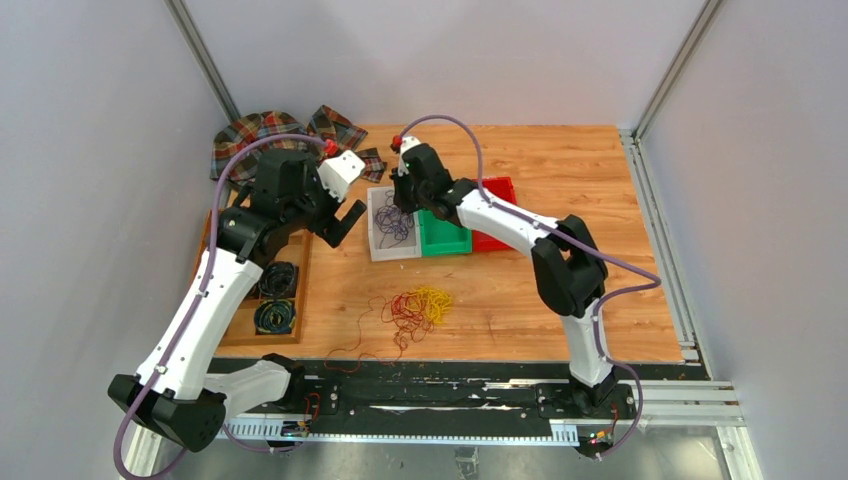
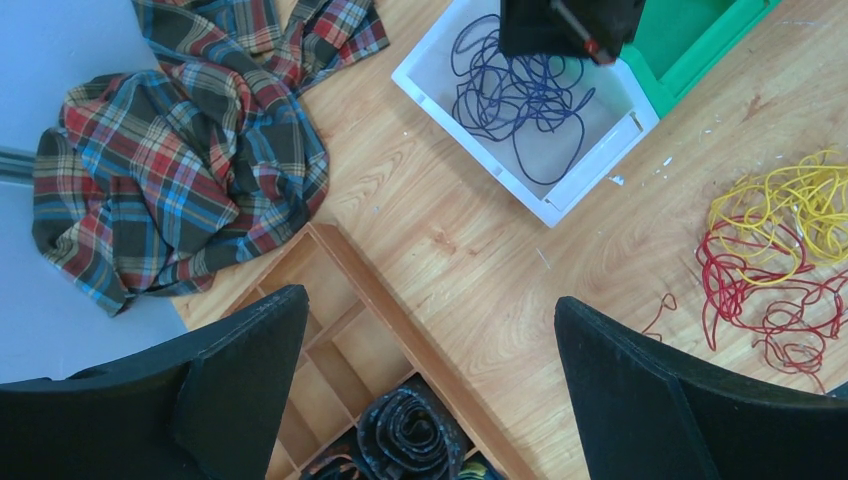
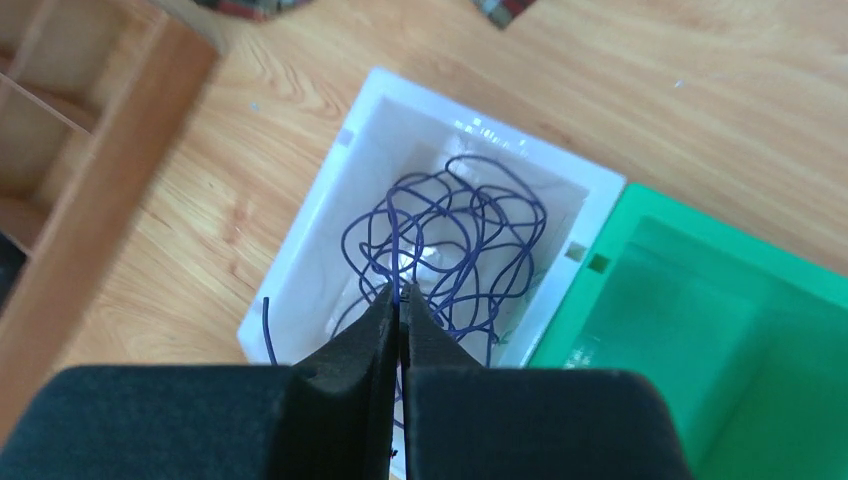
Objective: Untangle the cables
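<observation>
Purple cables [image 1: 392, 222] lie looped in the white bin [image 1: 378, 247]; they also show in the left wrist view [image 2: 520, 100] and the right wrist view [image 3: 450, 240]. A tangle of yellow cables [image 1: 432, 299] and dark red cables [image 1: 405, 312] lies on the table in front; it shows in the left wrist view too [image 2: 780, 230]. My right gripper [image 3: 399, 292] hangs over the white bin [image 3: 300, 250], shut on a purple strand. My left gripper [image 2: 430, 310] is open and empty, held above the wooden tray's edge [image 2: 400, 300].
A green bin [image 1: 443, 233] and a red bin [image 1: 497, 212] stand right of the white one. A wooden tray [image 1: 240, 335] with dark coiled cords [image 1: 276, 316] is at the left. A plaid cloth [image 1: 270, 135] lies at the back left.
</observation>
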Controlling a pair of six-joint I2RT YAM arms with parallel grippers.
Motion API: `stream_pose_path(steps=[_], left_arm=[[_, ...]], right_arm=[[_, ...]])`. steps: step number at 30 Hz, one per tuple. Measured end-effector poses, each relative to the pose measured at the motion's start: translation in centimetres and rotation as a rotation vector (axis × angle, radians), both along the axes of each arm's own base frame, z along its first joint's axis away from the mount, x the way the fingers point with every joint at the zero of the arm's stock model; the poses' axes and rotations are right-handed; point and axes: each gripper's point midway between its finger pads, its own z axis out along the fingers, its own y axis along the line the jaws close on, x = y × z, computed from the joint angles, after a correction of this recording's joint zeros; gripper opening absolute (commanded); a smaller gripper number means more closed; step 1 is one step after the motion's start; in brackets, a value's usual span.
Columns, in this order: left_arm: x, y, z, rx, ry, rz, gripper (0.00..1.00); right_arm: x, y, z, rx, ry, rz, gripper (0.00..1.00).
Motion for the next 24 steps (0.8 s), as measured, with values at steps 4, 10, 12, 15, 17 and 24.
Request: stream_pose_path(steps=[4, 10, 12, 15, 17, 24], left_arm=[[0.0, 0.0, -0.2, 0.003, 0.003, -0.001, 0.98], [0.1, 0.1, -0.8, 0.016, 0.017, -0.004, 0.98], [0.1, 0.2, -1.0, 0.022, 0.022, -0.007, 0.98], [0.2, 0.0, -1.1, 0.024, 0.025, -0.016, 0.98], [0.2, 0.0, -1.2, 0.025, 0.027, -0.017, 0.98], [0.1, -0.1, -1.3, 0.021, 0.035, -0.033, 0.98]], right_arm=[[-0.9, 0.5, -3.7, -0.082, 0.034, 0.023, 0.09], [-1.4, 0.1, -5.3, -0.154, 0.034, 0.026, 0.37], [-1.0, -0.3, -5.0, -0.17, 0.013, 0.018, 0.42], [-0.8, -0.6, -3.8, -0.177, -0.018, 0.01, 0.46], [-0.6, -0.8, -2.6, -0.173, -0.042, 0.006, 0.47], [-0.2, -0.2, 0.5, -0.124, -0.092, 0.01, 0.46]])
